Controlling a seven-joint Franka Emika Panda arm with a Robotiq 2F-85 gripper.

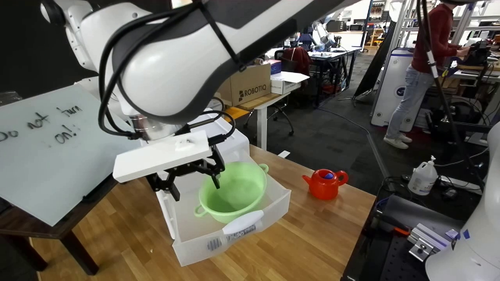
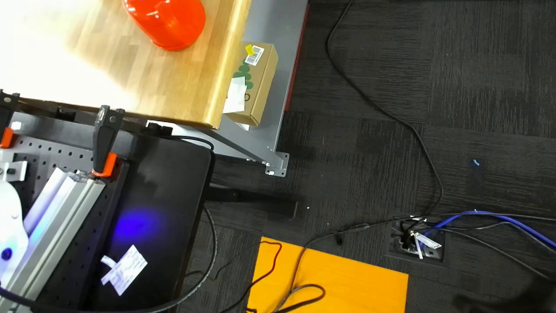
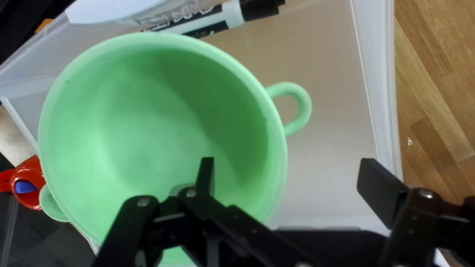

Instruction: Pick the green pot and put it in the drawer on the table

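1. The Robotiq gripper [image 1: 197, 191] hangs with its fingers spread wide, holding nothing. In the wrist view one finger shows over the interior of the green pot [image 3: 156, 122], the other outside its rim; that straddle, I judge, leaves room to rise without catching the wall (whether the inner fingertip dips below the rim, I cannot tell).

2. Just below the gripper, the green pot sits, mouth up, inside the white translucent drawer [image 1: 195, 249], where the task wants it; the placing looks done, or nearly so. Whether its base lies flat is hidden.

3. The drawer is under the gripper, drawn out from its white unit [image 1: 236, 142], presumably to give the tool a way in from above. At its front, past the pot from the gripper, lies a capped marker [image 3: 217, 20].

4. Farther from the gripper, outside the drawer's side wall, the red teapot [image 1: 323, 186] stands on the wood-topped table [image 1: 312, 234], off to one side, likely because the task asks nothing of it.

5. Well apart from the gripper, a cardboard carton [image 1: 252, 84] lettered ROBOTIQ stands in the background, perhaps only stored there.
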